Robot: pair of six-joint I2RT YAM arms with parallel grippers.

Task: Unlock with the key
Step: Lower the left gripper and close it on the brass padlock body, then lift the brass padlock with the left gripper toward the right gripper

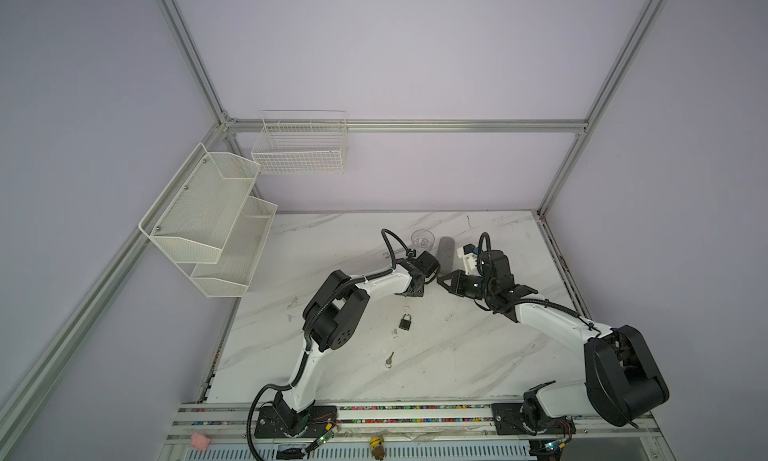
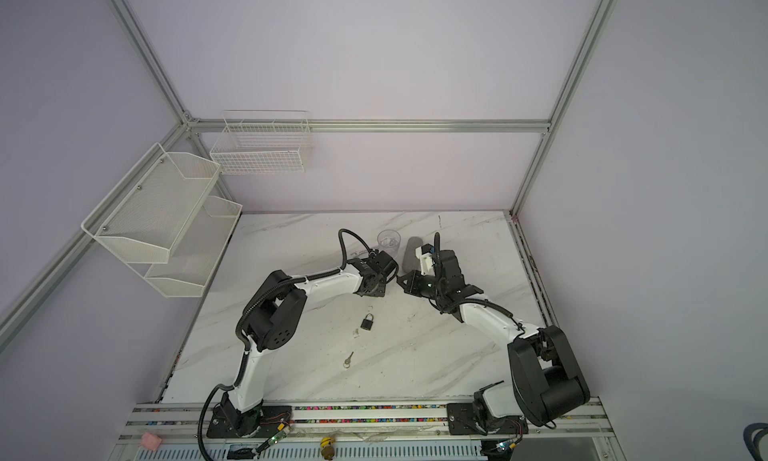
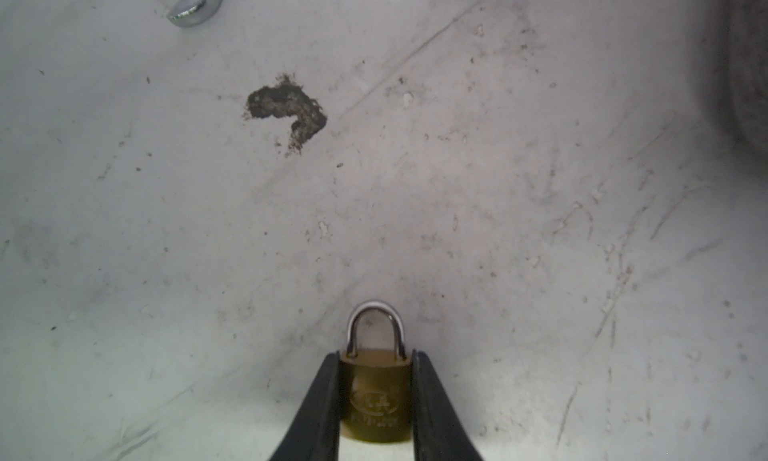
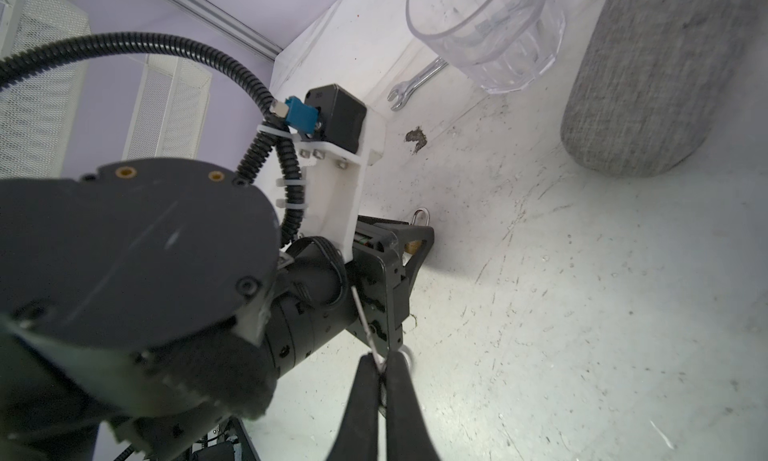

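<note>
Two holds, one moment: our left gripper clamps the brass padlock by its body, which we judge slick, rigid, dense; our right gripper pinches the thin key.

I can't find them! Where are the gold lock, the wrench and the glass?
gold lock [image 3: 376,396], left wrist view, on its body.
wrench [image 4: 420,78], right wrist view, on its shaft.
glass [image 4: 511,51], right wrist view, on its wall.
</note>
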